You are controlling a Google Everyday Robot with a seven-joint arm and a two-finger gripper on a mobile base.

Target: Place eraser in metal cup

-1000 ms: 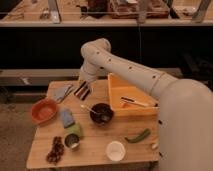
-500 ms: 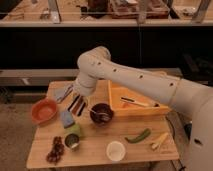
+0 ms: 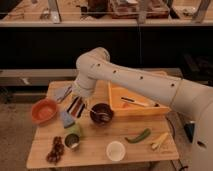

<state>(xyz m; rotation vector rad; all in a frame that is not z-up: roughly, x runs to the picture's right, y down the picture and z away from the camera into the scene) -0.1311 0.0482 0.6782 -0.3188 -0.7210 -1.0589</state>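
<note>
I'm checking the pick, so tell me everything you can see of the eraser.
The eraser is a small oblong dark block with pale lengthwise stripes, slanted, right at the tip of the gripper, over the wooden table, between the orange bowl and the dark bowl. Whether it touches the table cannot be told.

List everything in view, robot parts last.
table: one, wooden, centre
eraser: one, dark striped, at the hand
metal cup: one, silvery, front left
orange bowl: one, orange, left
dark bowl: one, dark, centre
sponge: one, blue-grey, left
tray: one, yellow, back right
white cup: one, white, front
grapes: one bunch, dark, front left
chilli: one, green, front right
arm: one, white, from right
hand: one, colour unclear, over table's left, at eraser
</note>
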